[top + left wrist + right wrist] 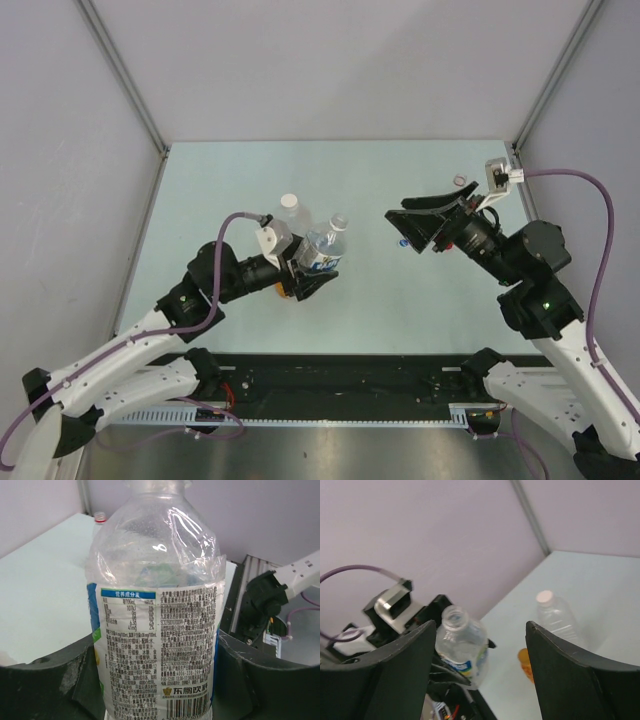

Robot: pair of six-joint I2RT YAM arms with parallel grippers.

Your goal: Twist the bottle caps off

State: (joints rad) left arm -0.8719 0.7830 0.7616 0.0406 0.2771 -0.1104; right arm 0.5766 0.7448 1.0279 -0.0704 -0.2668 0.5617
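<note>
- Bottle [322, 250] with the blue label: it is held in the air above the table [230, 180], and the left gripper [315, 272] is clamped on its labelled body. Its neck is open, with no cap on it.
- Handling, as a judgement: the clear wall is thin and creased at the shoulder. It probably weighs little, buckles under a hard squeeze and could slip on the glossy label. The label band low on the body is the firmest place to hold.
- Second bottle [285, 218]: it is just behind the held one and its white cap [290, 202] is on. That cap looks small and stiff and is best pinched across its rim while the body is braced.
- Right gripper [400, 230]: it hangs well apart to the right with its jaws spread and nothing visible between them.
- Left wrist view only: the printed label, the crinkles, and a red band on a neck behind.
- Right wrist view only: the open mouth from the side; an orange object [525, 662] of unclear identity shows in the top view too.
- Top view only: a small ring [459, 181] near the far right edge, too small to name.
</note>
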